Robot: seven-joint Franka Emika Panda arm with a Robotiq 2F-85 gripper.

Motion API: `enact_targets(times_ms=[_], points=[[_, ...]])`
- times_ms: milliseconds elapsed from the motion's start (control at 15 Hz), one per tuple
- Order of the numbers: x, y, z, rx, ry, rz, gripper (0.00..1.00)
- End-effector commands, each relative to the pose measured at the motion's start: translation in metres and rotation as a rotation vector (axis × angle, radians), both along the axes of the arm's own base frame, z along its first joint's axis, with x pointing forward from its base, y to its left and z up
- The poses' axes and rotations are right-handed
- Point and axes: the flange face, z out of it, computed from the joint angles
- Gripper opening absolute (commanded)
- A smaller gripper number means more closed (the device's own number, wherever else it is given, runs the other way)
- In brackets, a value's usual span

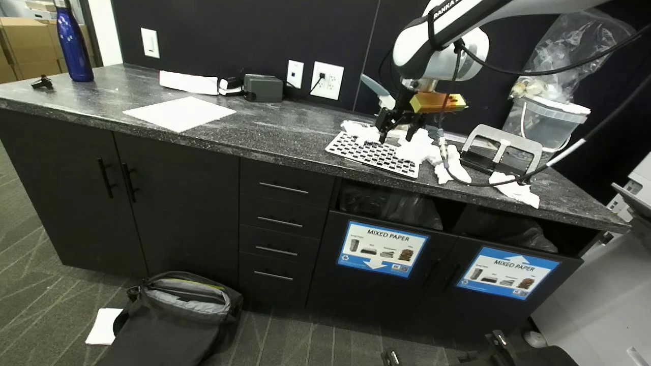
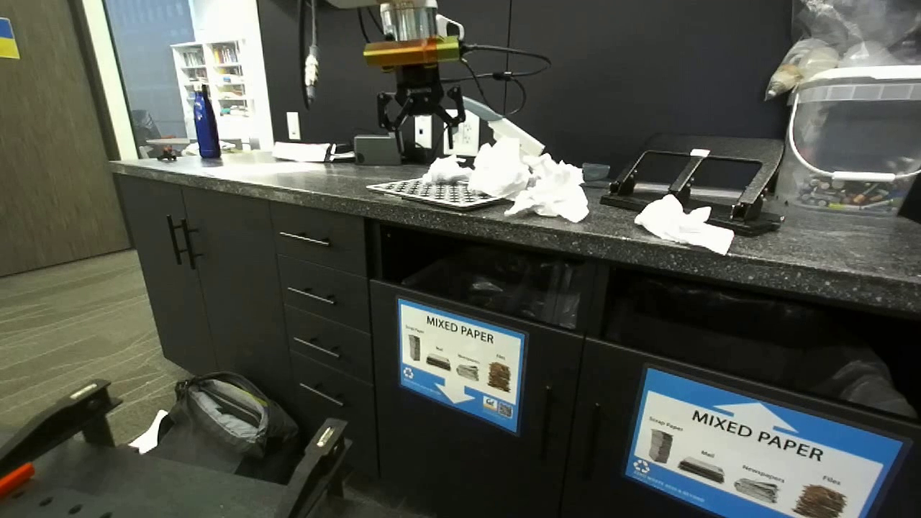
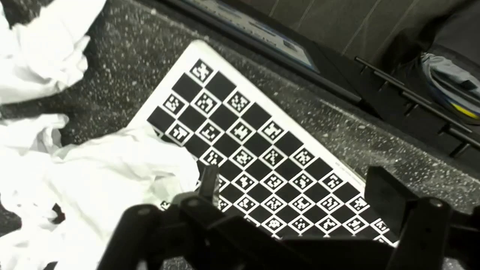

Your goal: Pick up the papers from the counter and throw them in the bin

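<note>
Can see in both exterior views the black two-fingered gripper (image 2: pixel 424 140), hanging and spread wide. In the wrist view, can find between the fingertips (image 3: pixel 382 195) only the flat black-and-white checkered mat (image 3: pixel 270 168), with nothing clamped. Cannot tell real touch from mere overlap for the finger at seven o'clock, close to one of several crumpled white paper wads (image 3: pixel 123 168). In an exterior view, find these on the long dark grey speckled counter (image 2: pixel 316 178), toward four o'clock from the gripper, with one crumpled white scrap (image 2: pixel 683 223) farther. See wads cut off at nine o'clock in the wrist view, and the mat partly covered at six. Can make out the dark plastic-lined bin openings (image 2: pixel 496 284) below.
</note>
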Motion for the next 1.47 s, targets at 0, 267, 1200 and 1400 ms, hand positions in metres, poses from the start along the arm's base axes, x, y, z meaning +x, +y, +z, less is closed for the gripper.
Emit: enact_targets(times_ms=[0,267,1200,1400], points=[[0.056,-0.017,-0.001,0.062,-0.053,0.107,1.0],[0.094,-0.027,-0.001,0.132,-0.093,0.205,1.0],[0.158,-0.042,-0.052,0.201,-0.135,0.24,1.0],[0.16,-0.047,-0.064,0.207,-0.117,0.226,1.0]])
